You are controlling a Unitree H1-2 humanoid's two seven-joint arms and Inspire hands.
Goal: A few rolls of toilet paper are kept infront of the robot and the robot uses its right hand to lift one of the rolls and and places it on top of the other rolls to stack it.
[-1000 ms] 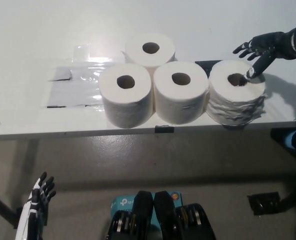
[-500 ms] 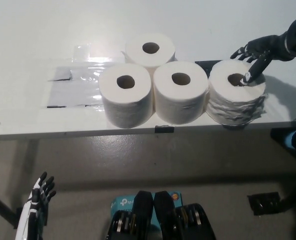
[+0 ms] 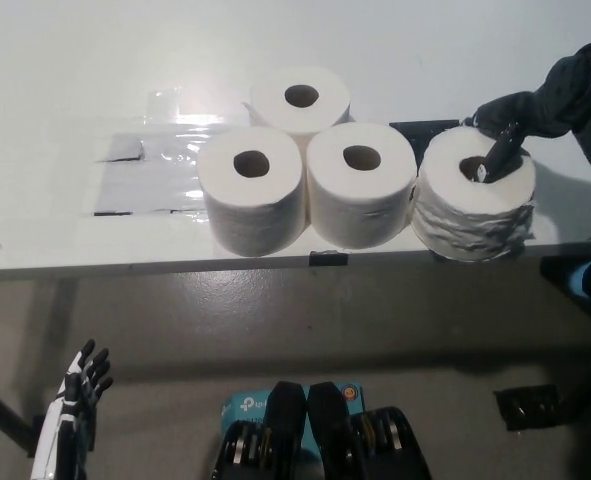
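Here one right hand (image 3: 510, 125) finger dips into the upright ragged roll (image 3: 473, 205), its core hole facing up.

Three white paper rolls (image 3: 360, 196) stand in a row near the white table's (image 3: 55, 90) front edge, a fourth roll (image 3: 300, 98) behind them.

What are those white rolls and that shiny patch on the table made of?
The rolls, such as the ragged one under the black right hand, look like soft matte paper: its side is crinkled in layers. The shiny patch looks like clear plastic film or tape, since it glares; I can't tell which.
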